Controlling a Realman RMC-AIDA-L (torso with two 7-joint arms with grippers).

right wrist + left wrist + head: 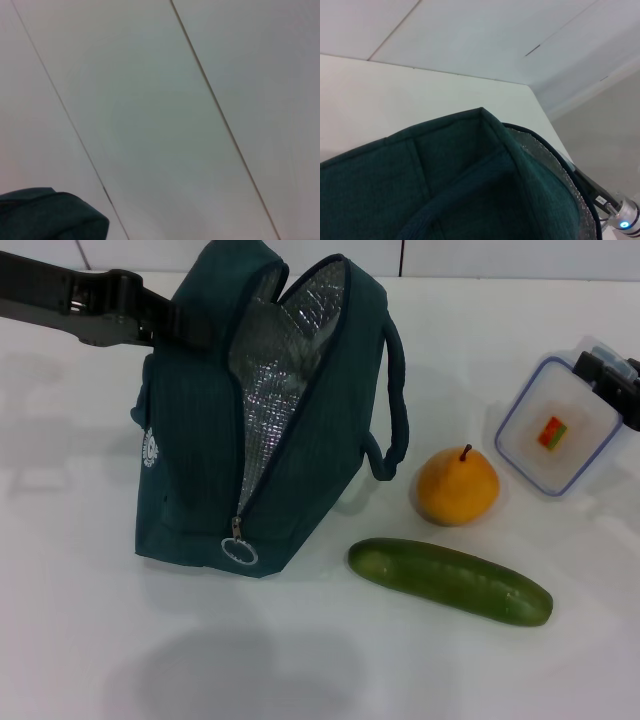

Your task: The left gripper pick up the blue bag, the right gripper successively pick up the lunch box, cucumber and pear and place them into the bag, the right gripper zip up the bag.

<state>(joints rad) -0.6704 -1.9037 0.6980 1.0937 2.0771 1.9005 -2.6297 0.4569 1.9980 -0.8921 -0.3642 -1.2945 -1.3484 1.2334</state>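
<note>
The clear rectangular plastic lunch box (558,427) with a blue-rimmed lid lies flat on the white tabletop (90,620), well right of the open dark teal fabric bag (195,440). It looks light, rigid and slick, so it is best gripped across its short sides. The right end effector (612,383) sits at its far right corner; whether it grips is unclear. The left end effector (175,322) is at the bag's upper rear, its grip hidden.

bag (200,440) left | pear (457,487) behind cucumber (450,581) | lunch box (557,425) right
</note>
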